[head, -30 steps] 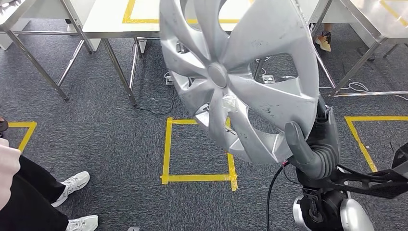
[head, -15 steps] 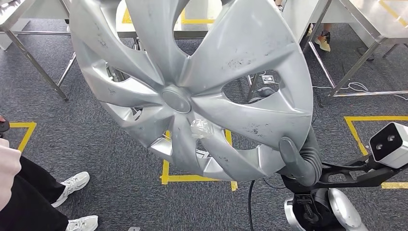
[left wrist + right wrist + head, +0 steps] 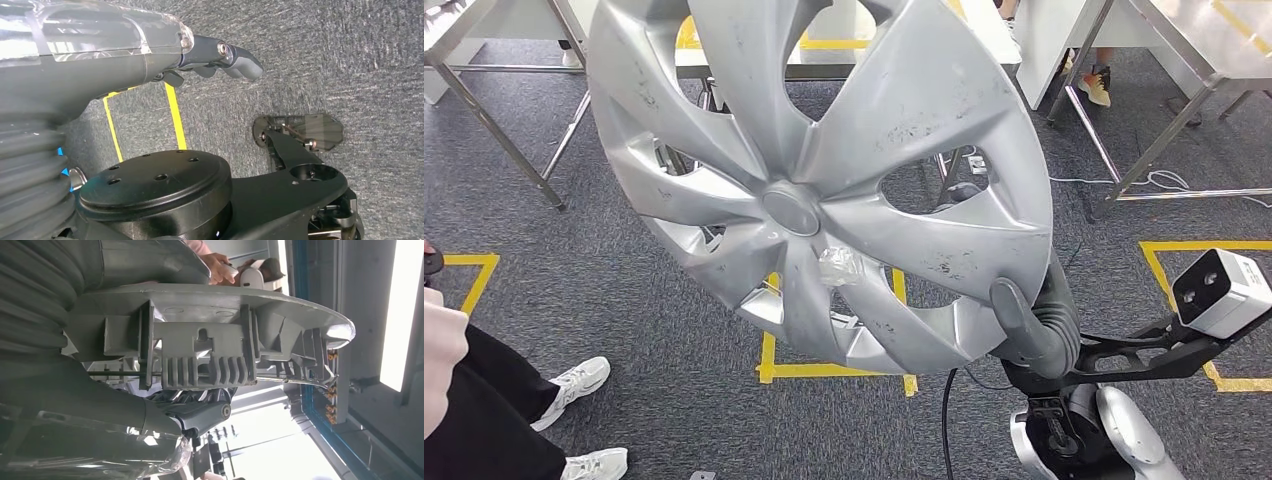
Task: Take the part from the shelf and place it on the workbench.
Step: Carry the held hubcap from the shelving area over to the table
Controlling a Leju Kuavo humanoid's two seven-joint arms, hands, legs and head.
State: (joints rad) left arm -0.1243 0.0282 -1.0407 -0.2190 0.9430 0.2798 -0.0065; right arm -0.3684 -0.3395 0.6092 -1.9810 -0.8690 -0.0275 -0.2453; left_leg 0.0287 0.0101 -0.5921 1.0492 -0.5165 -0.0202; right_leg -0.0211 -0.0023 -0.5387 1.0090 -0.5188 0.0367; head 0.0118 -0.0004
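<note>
Silver plastic fills most of the head view: a large wheel cover (image 3: 819, 185), scuffed and spoked, with a round centre cap and a scrap of clear tape just below that cap. It is in the air, tilted nearly upright with its face toward the camera, well above the grey carpet (image 3: 624, 260). The right hand (image 3: 1029, 325) grasps the cover at its lower right rim, the thick grey thumb pressed on the front face and the darker fingers behind. In the right wrist view the ribbed back of the cover (image 3: 210, 340) lies against that hand (image 3: 195, 412).

The left hand (image 3: 220, 57) shows in the left wrist view, hanging over the carpet with its fingers loosely curled and holding nothing.

Beyond the cover stands a pale tabletop (image 3: 649, 45) on metal legs, marked with yellow tape. Below the cover, a yellow tape square (image 3: 769, 320) is stuck to the carpet. To the left of the cover, near floor level, are a person's dark trouser leg and white shoes (image 3: 574, 380).

The cover is off the shelf and not yet on the workbench, so this looks like the carrying stage.

The main risk seems to be the grip: one hand holds a wide, light disc by its edge alone, so the cover could pivot or slip out as the robot walks or swings its arm. Its far rim could also catch a table leg or edge on approach. The cover also blocks much of the head camera's sight of the tabletop.
</note>
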